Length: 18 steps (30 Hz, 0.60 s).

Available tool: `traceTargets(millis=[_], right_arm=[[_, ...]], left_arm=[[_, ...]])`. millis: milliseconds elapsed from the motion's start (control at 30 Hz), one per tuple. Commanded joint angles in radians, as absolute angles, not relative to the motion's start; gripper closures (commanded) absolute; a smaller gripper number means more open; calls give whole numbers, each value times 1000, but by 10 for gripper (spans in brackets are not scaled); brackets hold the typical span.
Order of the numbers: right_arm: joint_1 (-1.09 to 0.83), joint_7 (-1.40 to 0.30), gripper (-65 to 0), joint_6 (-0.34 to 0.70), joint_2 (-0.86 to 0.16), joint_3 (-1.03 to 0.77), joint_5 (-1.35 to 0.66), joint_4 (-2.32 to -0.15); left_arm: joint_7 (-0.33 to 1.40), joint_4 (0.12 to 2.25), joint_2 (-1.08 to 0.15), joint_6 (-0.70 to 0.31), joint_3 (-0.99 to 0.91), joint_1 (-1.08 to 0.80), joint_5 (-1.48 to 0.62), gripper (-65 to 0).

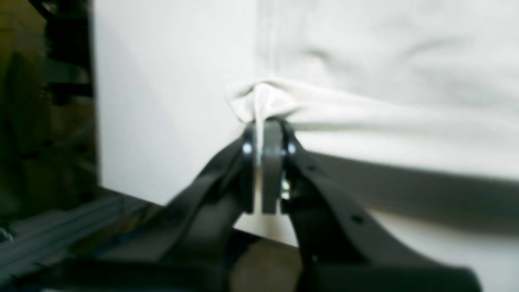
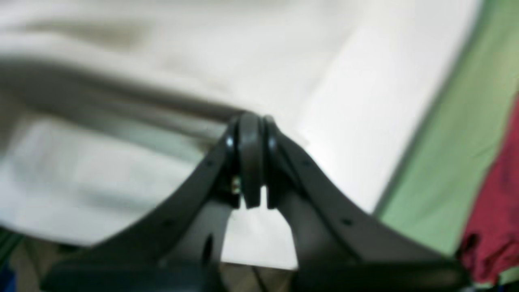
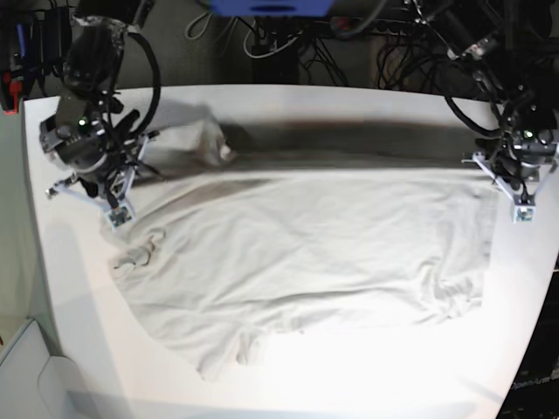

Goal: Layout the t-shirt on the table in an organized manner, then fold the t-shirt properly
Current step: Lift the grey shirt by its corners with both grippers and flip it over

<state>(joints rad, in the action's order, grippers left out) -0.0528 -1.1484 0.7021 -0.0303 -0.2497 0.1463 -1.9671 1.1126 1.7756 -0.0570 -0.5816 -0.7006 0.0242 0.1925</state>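
- T-shirt [image 3: 306,253]: plain pale grey-beige, no print, soft and creased; spread mostly flat across the middle of the white table [image 3: 349,375].
- Far edge lifted off the surface between the two arms, pulled into a straight taut line; dark shadow band on the table beyond it.
- Long axis runs side to side in the base view. One end bunched and rumpled toward the right-arm side; a sleeve lies crumpled at the near edge.
- Left gripper [image 1: 265,121]: clenched on a pinched tuft of shirt corner, cloth fanning out past the tips.
- Right gripper [image 2: 251,117]: jaws pressed together at the shirt's raised edge; view blurred, cloth between them not clearly seen.
- Bare table in front of the shirt and on both sides; rounded table edge near each arm.
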Motion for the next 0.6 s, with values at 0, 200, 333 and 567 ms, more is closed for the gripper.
traceTargets(millis=[0, 200, 333, 567], right_arm=[[-18, -1152, 0, 698, -38, -254, 156, -1980], [168, -1142, 0, 698, -77, -255, 156, -1982], [308, -1141, 0, 698, -101, -255, 156, -1982], [565, -1139, 0, 698, -113, -255, 154, -1983]], left_arm=[[1107, 1799, -67, -578, -680, 59, 188, 0], [1153, 1797, -65, -572, -582, 239, 189, 0], [1181, 1796, -64, -570, -529, 360, 189, 0], [1176, 1781, -67, -570, -466, 581, 189, 0]])
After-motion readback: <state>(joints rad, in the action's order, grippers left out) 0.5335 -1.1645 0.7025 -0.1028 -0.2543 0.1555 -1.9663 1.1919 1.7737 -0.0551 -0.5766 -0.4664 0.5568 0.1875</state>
